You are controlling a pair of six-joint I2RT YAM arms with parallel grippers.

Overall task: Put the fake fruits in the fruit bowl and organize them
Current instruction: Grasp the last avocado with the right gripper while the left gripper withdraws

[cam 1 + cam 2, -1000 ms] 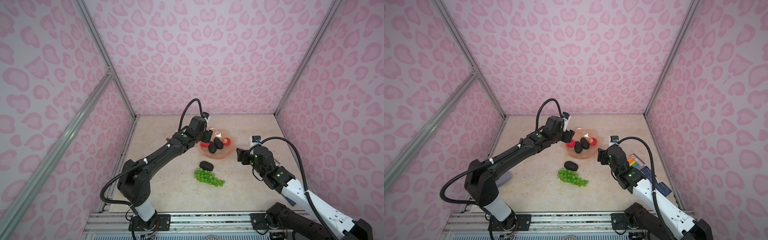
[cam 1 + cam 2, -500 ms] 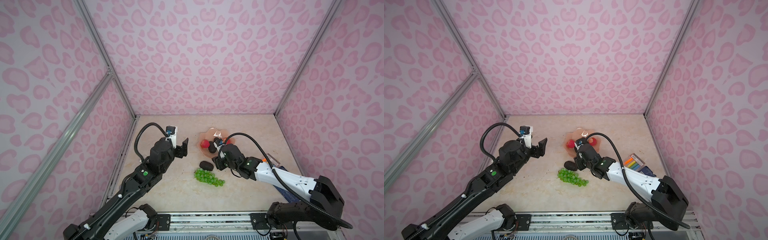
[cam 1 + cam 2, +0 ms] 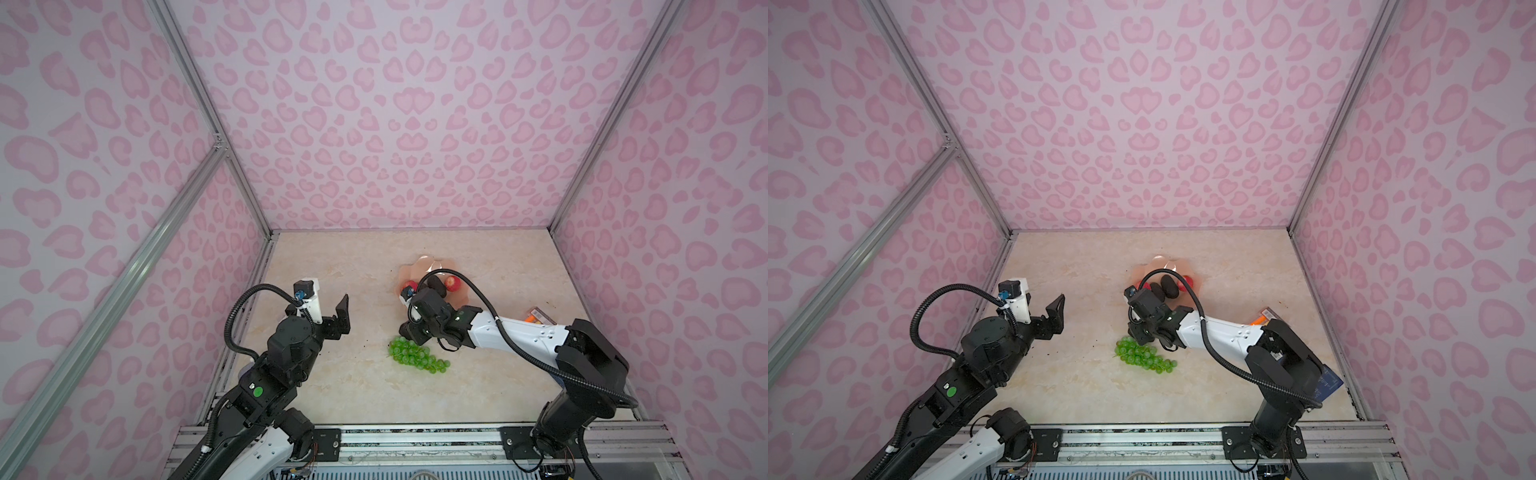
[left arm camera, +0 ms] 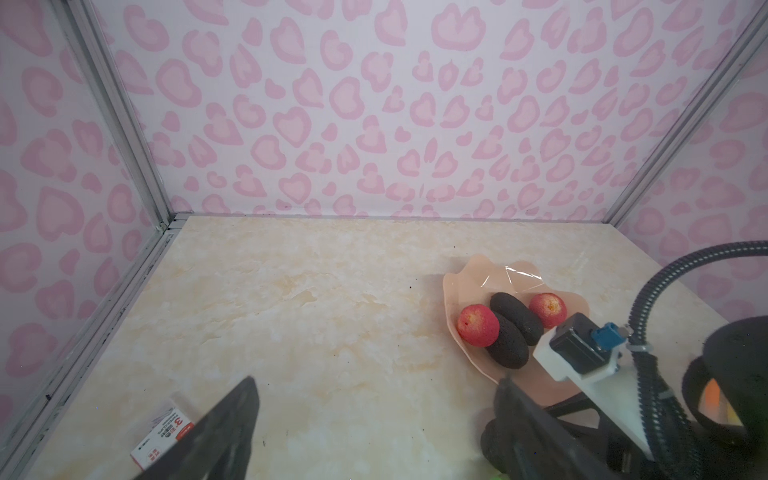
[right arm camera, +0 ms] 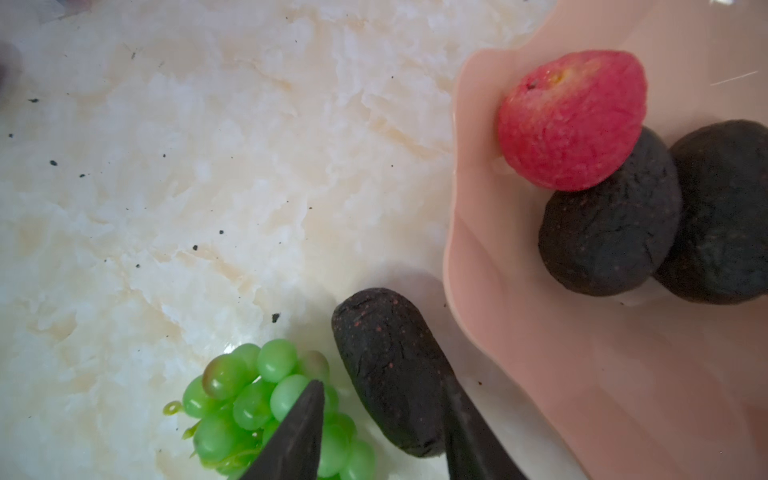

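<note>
Fruit bowl (image 3: 432, 266) sits far, right of centre, partly filled.
We see two avocados (image 4: 515, 318) and two red fruits (image 4: 478, 331) in it. A third avocado (image 5: 390, 370) lies on the table (image 3: 332, 257) just beside its near rim, next to the grape bunch (image 3: 415, 356). Our right gripper (image 5: 382, 380) straddles that avocado; we cannot tell whether it grips. Our left gripper (image 4: 376, 384) stands wide apart, empty, well left.

The walls (image 3: 395, 124) carried pink heart-like blotches on pale lilac. The table (image 3: 332, 382) was cream with marble veining. The bowl (image 5: 519, 353) was translucent peach-pink, the grape bunch (image 3: 415, 358) glossy green, the avocado (image 5: 390, 374) near-black with reddish specks, the packet (image 4: 164, 436) red and white.
</note>
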